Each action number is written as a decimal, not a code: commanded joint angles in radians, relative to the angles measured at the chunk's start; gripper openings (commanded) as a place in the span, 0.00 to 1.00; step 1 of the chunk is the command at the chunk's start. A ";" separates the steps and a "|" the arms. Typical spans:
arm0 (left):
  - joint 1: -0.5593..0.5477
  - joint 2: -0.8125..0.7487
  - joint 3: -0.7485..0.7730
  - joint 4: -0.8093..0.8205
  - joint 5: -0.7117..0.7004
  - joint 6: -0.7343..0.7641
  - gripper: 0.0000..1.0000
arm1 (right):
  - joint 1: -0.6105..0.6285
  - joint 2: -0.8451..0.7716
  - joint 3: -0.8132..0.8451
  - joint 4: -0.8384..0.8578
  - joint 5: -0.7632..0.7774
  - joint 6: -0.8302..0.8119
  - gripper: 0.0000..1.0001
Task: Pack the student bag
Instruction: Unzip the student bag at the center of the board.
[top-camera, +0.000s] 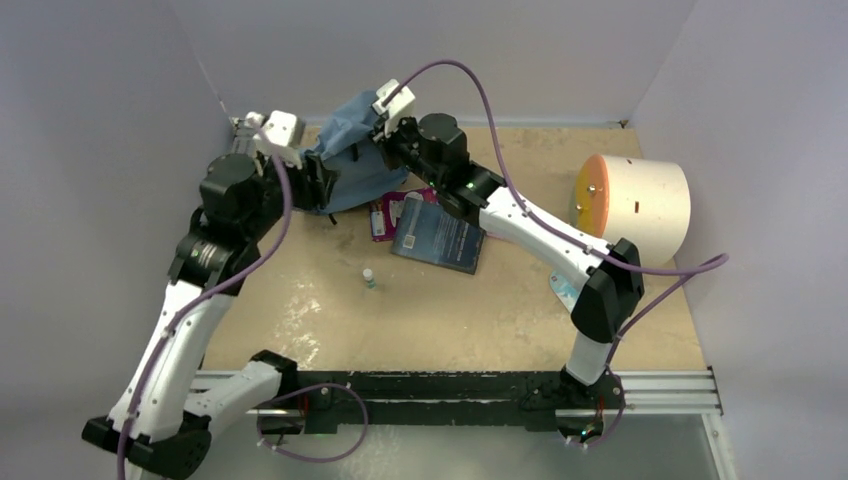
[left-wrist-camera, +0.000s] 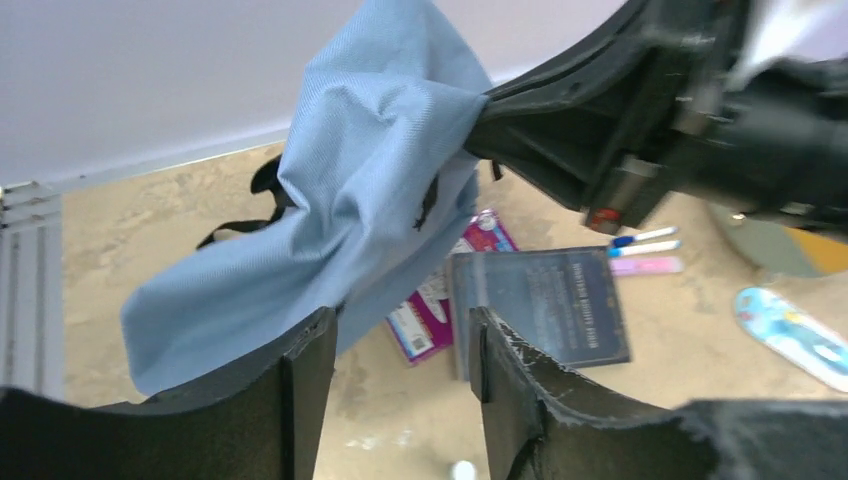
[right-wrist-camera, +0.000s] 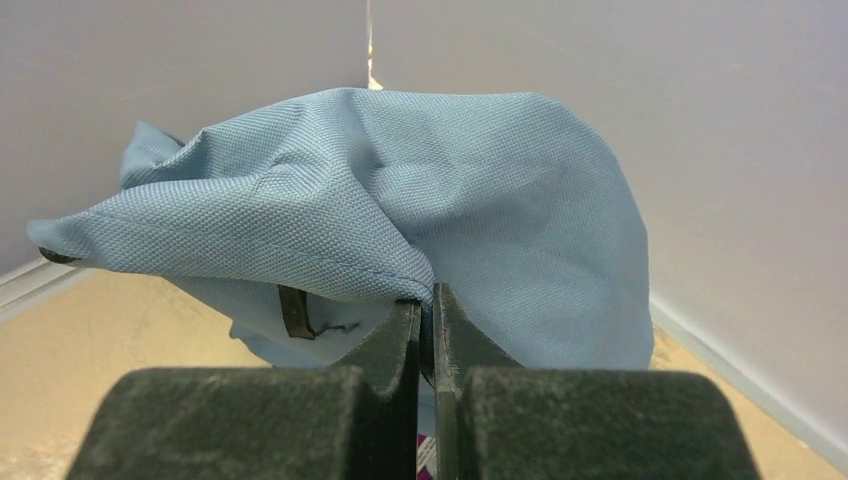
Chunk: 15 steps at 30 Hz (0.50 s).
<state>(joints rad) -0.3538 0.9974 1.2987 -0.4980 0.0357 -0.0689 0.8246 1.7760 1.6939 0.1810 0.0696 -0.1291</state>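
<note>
The grey-blue student bag (top-camera: 350, 160) hangs lifted at the back of the table, its lower part resting on the tabletop. My right gripper (top-camera: 382, 132) is shut on a fold of its top edge; the right wrist view shows the fabric (right-wrist-camera: 450, 200) pinched between the closed fingers of that gripper (right-wrist-camera: 427, 298). My left gripper (top-camera: 322, 188) is open at the bag's left lower side. In the left wrist view the bag (left-wrist-camera: 370, 180) drapes just past the left fingertip of the gripper (left-wrist-camera: 400, 330), with nothing between the jaws. Black straps (left-wrist-camera: 235, 235) show behind the bag.
A dark blue book (top-camera: 440, 235) and a magenta packet (top-camera: 385, 215) lie beside the bag. Pens (left-wrist-camera: 645, 250) lie further right. A small bottle (top-camera: 369, 278) stands mid-table. A white cylinder with an orange face (top-camera: 635, 205) lies at the right. A patterned blue item (left-wrist-camera: 790, 330) lies under the right arm.
</note>
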 joint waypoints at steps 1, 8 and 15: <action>0.001 -0.120 -0.014 -0.001 0.082 -0.298 0.46 | 0.003 -0.020 0.058 0.002 0.005 0.109 0.00; 0.001 -0.164 -0.213 0.218 0.289 -0.381 0.43 | 0.004 -0.036 0.057 -0.013 -0.019 0.121 0.00; 0.001 -0.084 -0.243 0.341 0.336 -0.384 0.45 | 0.004 -0.057 0.033 -0.017 -0.015 0.121 0.00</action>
<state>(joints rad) -0.3542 0.8913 1.0637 -0.3096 0.3054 -0.4133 0.8238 1.7771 1.7058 0.1390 0.0608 -0.0319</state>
